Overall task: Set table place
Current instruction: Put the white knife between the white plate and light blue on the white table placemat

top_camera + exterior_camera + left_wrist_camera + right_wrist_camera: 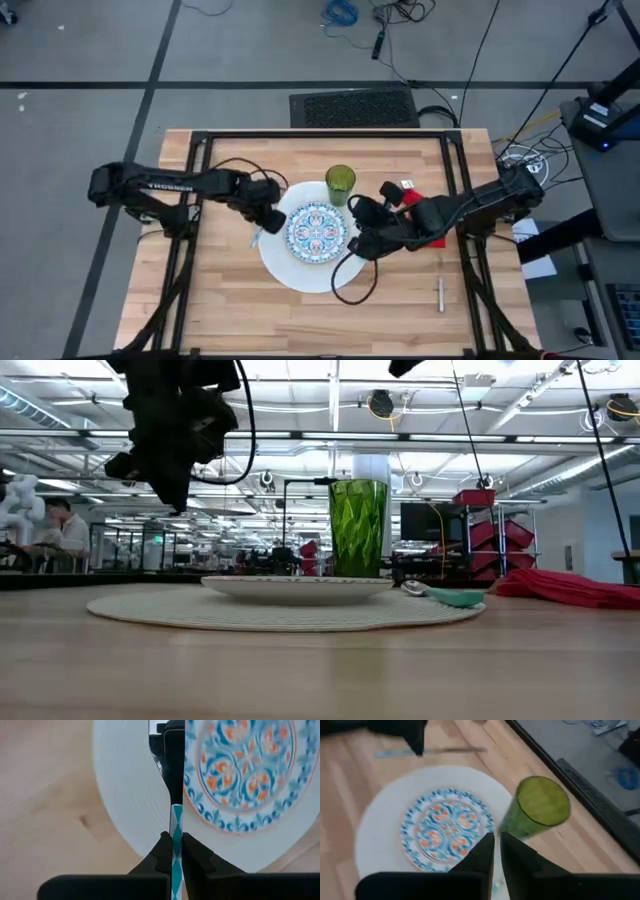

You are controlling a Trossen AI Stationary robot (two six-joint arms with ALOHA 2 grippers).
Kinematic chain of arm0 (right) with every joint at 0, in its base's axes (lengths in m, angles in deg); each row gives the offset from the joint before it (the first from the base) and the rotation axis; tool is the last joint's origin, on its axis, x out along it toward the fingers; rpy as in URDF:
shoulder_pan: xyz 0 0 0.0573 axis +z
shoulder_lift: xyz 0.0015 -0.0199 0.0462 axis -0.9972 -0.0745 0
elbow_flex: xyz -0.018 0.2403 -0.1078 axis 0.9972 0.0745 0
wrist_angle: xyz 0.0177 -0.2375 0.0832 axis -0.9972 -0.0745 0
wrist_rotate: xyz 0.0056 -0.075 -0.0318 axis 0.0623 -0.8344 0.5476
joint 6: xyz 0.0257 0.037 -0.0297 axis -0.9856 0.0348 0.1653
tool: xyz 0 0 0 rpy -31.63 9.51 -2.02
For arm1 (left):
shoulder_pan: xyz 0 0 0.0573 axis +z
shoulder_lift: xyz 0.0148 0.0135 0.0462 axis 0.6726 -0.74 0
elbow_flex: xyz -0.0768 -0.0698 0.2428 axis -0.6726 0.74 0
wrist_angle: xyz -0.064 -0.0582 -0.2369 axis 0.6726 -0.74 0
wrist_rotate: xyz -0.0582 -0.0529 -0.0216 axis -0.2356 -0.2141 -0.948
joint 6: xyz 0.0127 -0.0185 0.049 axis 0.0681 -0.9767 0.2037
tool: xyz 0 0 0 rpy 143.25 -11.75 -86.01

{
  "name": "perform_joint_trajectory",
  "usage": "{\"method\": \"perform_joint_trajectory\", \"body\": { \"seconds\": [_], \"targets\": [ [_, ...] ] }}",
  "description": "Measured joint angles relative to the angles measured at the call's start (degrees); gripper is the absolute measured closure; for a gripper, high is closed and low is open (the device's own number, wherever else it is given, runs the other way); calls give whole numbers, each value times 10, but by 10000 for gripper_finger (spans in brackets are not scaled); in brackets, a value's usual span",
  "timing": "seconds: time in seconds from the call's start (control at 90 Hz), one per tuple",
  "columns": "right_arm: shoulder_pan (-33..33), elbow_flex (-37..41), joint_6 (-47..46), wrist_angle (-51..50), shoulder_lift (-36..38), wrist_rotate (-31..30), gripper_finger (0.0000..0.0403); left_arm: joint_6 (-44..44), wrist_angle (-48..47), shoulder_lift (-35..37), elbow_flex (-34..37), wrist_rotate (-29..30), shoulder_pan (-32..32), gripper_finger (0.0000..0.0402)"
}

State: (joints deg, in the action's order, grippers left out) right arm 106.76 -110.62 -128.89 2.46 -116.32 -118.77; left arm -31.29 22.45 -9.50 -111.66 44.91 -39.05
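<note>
We see the light wooden tabletop (230, 310) filling the middle of the high view, with the large white round placemat (285, 268) near its centre and the blue-and-red patterned plate (316, 229) lying on the middle of it. The green tumbler (340, 184) stands upright just above the plate, close to the white rim; in the low view it rises behind the patterned plate at centre frame.

The left gripper (262, 228) reaches in from the left of the frame and sits at the white placemat's left edge. In its own wrist view, its fingers (161, 854) are pressed together on a thin teal-and-white patterned handle (177, 850), with the white placemat and the patterned plate below it. We cannot tell from that view what kind of cutlery the handle belongs to.

The right gripper (362, 222) comes in from the right of the frame and hovers at the right edge of the placemat. In its wrist view the fingers (484, 851) stand nearly together with only a narrow gap, holding nothing we can make out.

The red cloth napkin (415, 203) lies to the right of the tumbler, partly under the right arm. In the low view a teal-handled spoon (447, 596) rests at the right rim of the white placemat. A small silver piece of cutlery (440, 294) lies alone toward the lower right of the tabletop.
</note>
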Motion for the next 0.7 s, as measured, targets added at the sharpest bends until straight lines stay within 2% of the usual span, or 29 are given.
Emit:
{"method": "perform_joint_trajectory", "body": {
  "seconds": [0.144,0.244,0.344,0.5,0.7],
  "targets": [
    [11,0,2,39,0,-1,385,-4,-1,-10,0,9,-46,402],
    [25,0,13,43,0,-1,385,-45,-10,-10,0,21,-84,402],
    [37,0,37,45,0,-2,385,-116,0,-10,0,30,-127,402],
    [38,0,129,52,0,-3,385,-247,-6,-10,0,36,-193,402],
    [44,0,212,40,0,-1,385,-478,9,-22,0,112,-286,398]
  ]
}}
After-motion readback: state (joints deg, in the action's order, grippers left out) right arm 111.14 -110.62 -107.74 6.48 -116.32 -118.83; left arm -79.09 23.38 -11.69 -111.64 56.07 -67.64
